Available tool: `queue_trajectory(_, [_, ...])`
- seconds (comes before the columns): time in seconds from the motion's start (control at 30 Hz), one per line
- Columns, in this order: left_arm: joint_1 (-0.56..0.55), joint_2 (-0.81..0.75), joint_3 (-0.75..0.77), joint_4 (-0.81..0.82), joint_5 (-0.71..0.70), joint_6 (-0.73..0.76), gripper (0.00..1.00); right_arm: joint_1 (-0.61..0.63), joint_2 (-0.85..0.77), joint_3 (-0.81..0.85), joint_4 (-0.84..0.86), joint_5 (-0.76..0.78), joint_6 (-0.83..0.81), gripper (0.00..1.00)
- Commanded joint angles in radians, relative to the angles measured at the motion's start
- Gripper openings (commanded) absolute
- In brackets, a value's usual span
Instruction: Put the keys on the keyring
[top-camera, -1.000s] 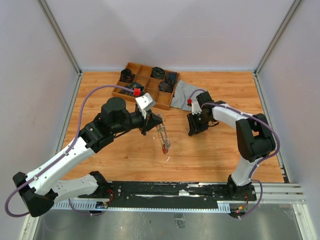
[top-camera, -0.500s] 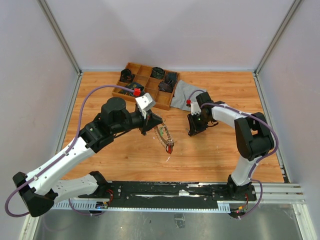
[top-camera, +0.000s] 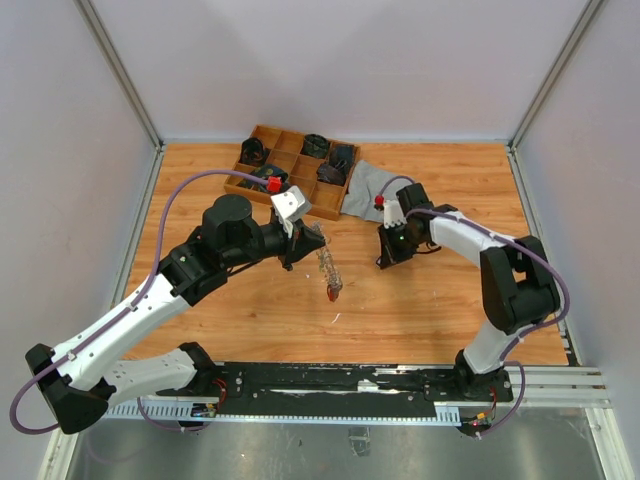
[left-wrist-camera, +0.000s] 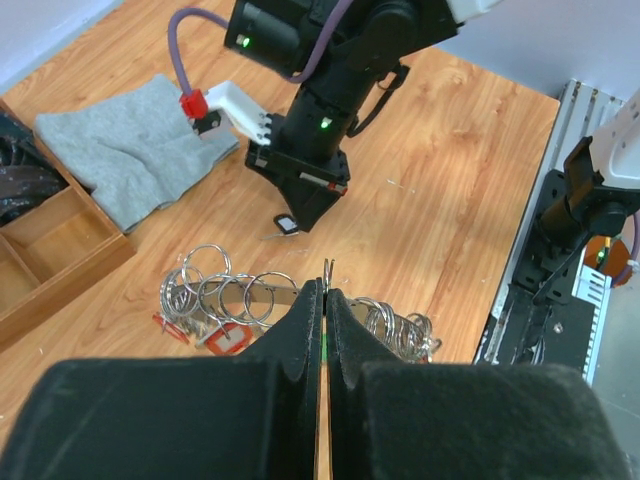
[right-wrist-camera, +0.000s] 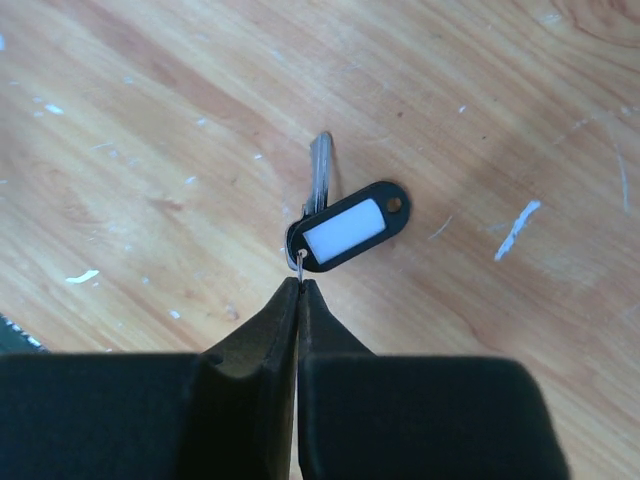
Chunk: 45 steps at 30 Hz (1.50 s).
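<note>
On my left side nothing much is new: the left gripper (left-wrist-camera: 322, 288) is pinched fully together on the wire of the keyring (top-camera: 328, 270). It holds the keyring off the table (top-camera: 420, 310) in the middle of the workspace, with the crowded bunch and a red tag hanging below the fingers. The bunch swung out sideways half a second ago and now hangs closer to straight down, so I judge it is settling. The real change is on my right. The right gripper (right-wrist-camera: 299, 285) was partly open a second ago and has just snapped closed, and in its wrist camera the fingertips meet on the little ring (right-wrist-camera: 300, 263) that joins the key (right-wrist-camera: 320, 170) to its black tag (right-wrist-camera: 347, 230) with the white label. Key and tag look to be held at the fingertips, so I read this as a grasp made and just being lifted off the wood. If the pinch holds, the next job is to carry the key left to the keyring. That thin loop could easily slip out.
</note>
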Motion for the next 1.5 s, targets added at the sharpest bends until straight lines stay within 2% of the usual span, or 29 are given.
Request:
queue_trajectory(0.0, [-0.003, -0.015, 0.015, 0.074, 0.013, 0.025, 0.0, -0.014, -0.153, -0.031, 0.026, -0.066, 0.034, 0.01])
queue_trajectory(0.17, [-0.004, -0.01, 0.023, 0.109, -0.039, 0.06, 0.0, -0.014, -0.331, -0.02, -0.042, -0.076, 0.055, 0.0])
queue_trajectory(0.4, [-0.004, 0.013, 0.049, 0.176, -0.088, 0.082, 0.01, -0.006, -0.556, 0.045, -0.189, -0.093, -0.055, 0.01])
queue_trajectory(0.57, [-0.025, 0.034, 0.078, 0.184, -0.153, 0.123, 0.01, 0.06, -0.685, 0.092, -0.18, -0.103, -0.132, 0.01])
queue_trajectory(0.73, [-0.09, 0.047, 0.103, 0.182, -0.22, 0.171, 0.01, 0.187, -0.767, 0.098, -0.063, -0.054, -0.234, 0.01])
queue_trajectory(0.93, [-0.097, 0.026, 0.118, 0.175, -0.188, 0.163, 0.0, 0.244, -0.782, 0.102, 0.029, -0.132, -0.309, 0.0])
queue_trajectory(1.3, [-0.102, 0.025, 0.119, 0.169, -0.124, 0.154, 0.01, 0.283, -0.648, 0.324, -0.107, -0.219, -0.324, 0.0])
queue_trajectory(1.47, [-0.108, 0.028, 0.12, 0.16, -0.129, 0.154, 0.0, 0.317, -0.609, 0.345, -0.119, -0.212, -0.324, 0.0])
